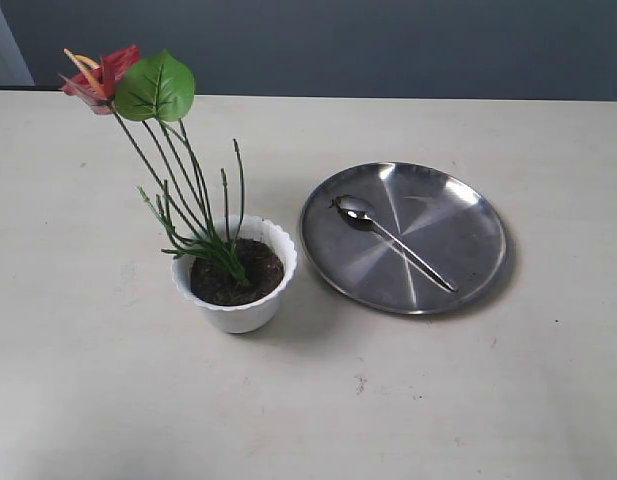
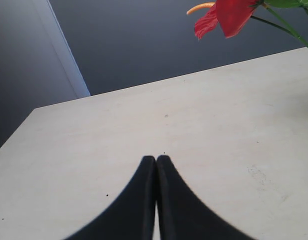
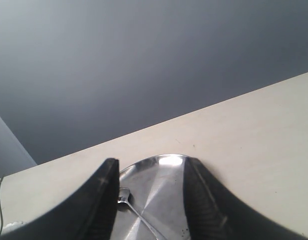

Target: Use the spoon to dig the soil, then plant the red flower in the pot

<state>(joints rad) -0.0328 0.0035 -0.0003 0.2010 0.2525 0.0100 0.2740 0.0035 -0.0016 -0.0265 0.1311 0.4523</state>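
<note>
I find the spoon (image 1: 393,240) lying on the steel plate (image 1: 458,220), bowl toward the pot (image 1: 238,310), handle running away from it. My right hand (image 3: 150,167) is the nearer: part open, holding nothing. Left hand (image 2: 156,160) clenched, empty. The red flower (image 1: 106,72) stands in the soil (image 1: 216,285).

We record the flower (image 1: 116,66) as glossy red, with a tan-orange spike (image 1: 83,66). Its leaf (image 1: 156,88) is mid green with darker veins, and its stems (image 1: 191,190) are dark green. The pot (image 1: 238,313) is plain white, without pattern. The soil (image 1: 228,282) is dark brown and speckled. The plate (image 1: 463,215) is silver-grey with radial streaks of bright reflection. The spoon (image 1: 393,240) is the same polished silver. The bench (image 1: 88,380) is pale cream with faint grey scuffs. The wall (image 1: 338,40) is dark blue-grey. We note the left hand (image 2: 156,159) and the right hand (image 3: 151,162) as matt black.
</note>
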